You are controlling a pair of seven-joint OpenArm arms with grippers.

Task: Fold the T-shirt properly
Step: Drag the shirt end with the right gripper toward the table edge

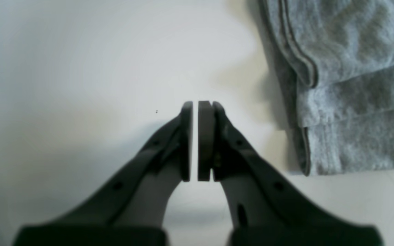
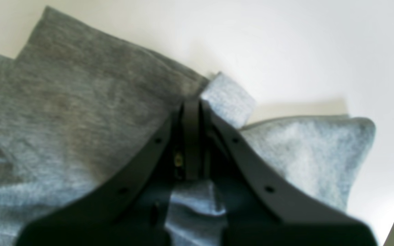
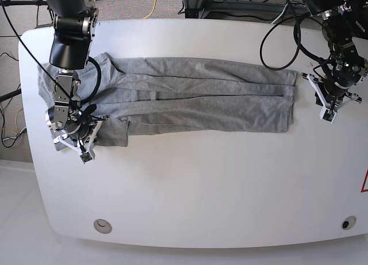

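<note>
T-shirt (image 3: 195,95): grey, folded into a long band across the table's (image 3: 201,184) far half. Right gripper (image 2: 192,106): clamped on a fold of cloth at the shirt's sleeve end. Left gripper (image 1: 195,109): closed, empty, just beside the shirt's other end.

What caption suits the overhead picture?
Right hand pinches the grey T-shirt; left hand waits shut beside it.
</note>
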